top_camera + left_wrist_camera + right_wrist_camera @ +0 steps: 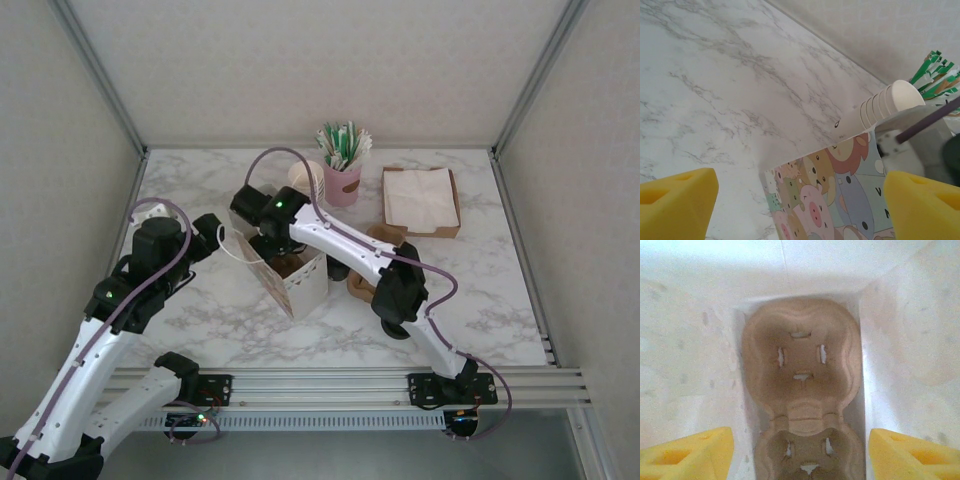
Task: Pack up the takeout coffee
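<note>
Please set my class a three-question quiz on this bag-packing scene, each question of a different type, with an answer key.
1. True or false: the cup tray lying in the paper bag already holds a cup.
2. What stands in the pink cup? A: green-wrapped sticks. B: metal spoons. C: folded napkins.
3. Fill in: the right gripper hangs over the tray with its fingers ____.

Key: 1 false; 2 A; 3 open.
</note>
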Action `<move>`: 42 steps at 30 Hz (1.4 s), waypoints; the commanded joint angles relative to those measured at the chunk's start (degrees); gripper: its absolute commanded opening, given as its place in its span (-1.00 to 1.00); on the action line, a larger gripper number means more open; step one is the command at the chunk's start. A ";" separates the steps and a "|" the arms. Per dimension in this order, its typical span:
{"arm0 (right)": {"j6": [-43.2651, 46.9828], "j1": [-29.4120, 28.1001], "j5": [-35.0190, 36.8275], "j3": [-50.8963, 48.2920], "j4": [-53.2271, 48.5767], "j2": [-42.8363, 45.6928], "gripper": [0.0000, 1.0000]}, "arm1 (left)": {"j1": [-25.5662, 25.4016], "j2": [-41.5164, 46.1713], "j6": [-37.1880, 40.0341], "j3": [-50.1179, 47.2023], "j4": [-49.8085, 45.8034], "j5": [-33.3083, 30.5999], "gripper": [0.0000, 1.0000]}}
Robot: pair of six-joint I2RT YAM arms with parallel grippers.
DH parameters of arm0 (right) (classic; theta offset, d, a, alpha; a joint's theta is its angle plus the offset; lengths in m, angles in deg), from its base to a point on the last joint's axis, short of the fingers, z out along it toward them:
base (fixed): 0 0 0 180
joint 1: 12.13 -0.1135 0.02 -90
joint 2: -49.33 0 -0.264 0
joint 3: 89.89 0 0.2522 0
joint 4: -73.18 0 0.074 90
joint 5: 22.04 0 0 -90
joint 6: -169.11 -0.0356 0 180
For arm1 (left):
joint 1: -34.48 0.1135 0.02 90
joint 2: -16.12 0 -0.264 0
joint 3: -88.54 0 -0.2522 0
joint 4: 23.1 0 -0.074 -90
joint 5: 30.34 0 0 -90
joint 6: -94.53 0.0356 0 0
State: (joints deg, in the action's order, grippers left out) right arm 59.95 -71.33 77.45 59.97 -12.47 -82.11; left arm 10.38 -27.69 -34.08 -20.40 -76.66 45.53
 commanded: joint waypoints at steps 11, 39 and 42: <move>2.44 -0.46 3.54 11.10 -0.96 11.72 0.68 | 0.54 -1.40 0.21 2.60 -2.80 -1.25 0.70; 9.31 -0.45 31.91 -50.13 22.85 64.40 0.98 | 0.87 -20.09 7.87 18.64 -7.11 0.38 0.41; 9.41 -0.44 34.11 -54.77 22.00 65.68 0.98 | 1.07 -23.22 8.77 21.54 -8.36 2.99 0.39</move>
State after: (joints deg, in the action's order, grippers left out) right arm 68.08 -71.42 106.63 8.54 6.02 -16.78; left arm 10.76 -49.29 -27.85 -2.13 -82.82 46.16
